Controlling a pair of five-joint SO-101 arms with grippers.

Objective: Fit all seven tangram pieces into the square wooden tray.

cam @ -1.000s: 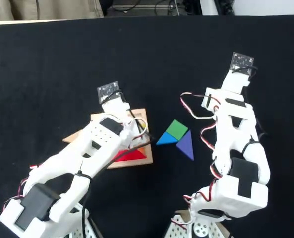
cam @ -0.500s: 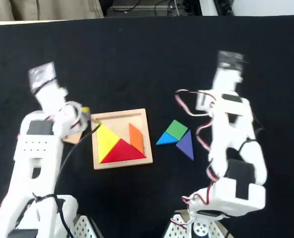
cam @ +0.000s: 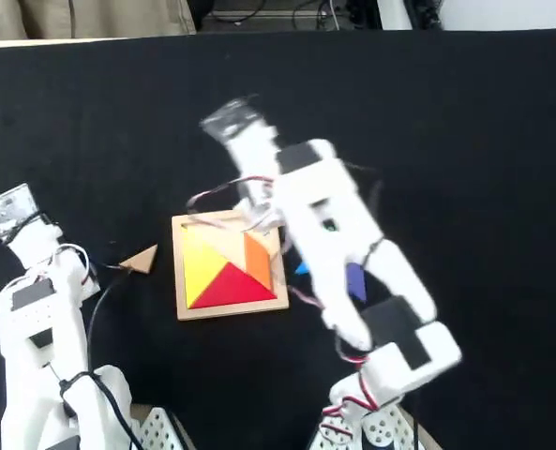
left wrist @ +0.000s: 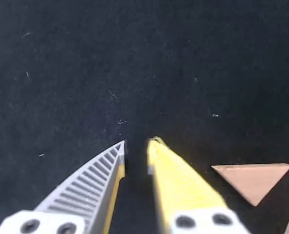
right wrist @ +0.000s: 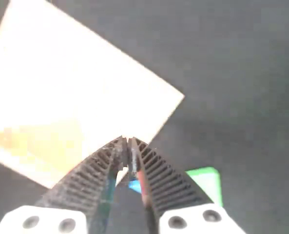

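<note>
Quick update: your left arm is off the wooden tray (cam: 179, 281) now. A second ago it was leaning right over it, and now it's parked at the near left of the table. The left gripper (left wrist: 137, 143) has its fingers a little apart with nothing between them, and it points at bare black cloth just beside the tan triangle (cam: 143, 259).

That triangle hasn't budged. It's still on the table just left of the tray, not touching it.

Your right arm has done the opposite. It was standing upright on the right, and now it has swung left, so the right gripper (right wrist: 127, 141) hangs over the tray's far right corner. Its jaws are closed tip to tip and I can't see anything in them.

In the tray you've got the yellow triangle (cam: 201, 267), the red triangle (cam: 232, 289) and the orange piece (cam: 258, 258). The far part is bare wood.

The blue piece (cam: 301, 269), the purple piece (cam: 355, 281) and the green piece (right wrist: 206, 181) sit right of the tray, under that arm.

So I make it three in and four to go. It looks like a handoff to the right side, but the arm has overshot the loose pieces.
</note>
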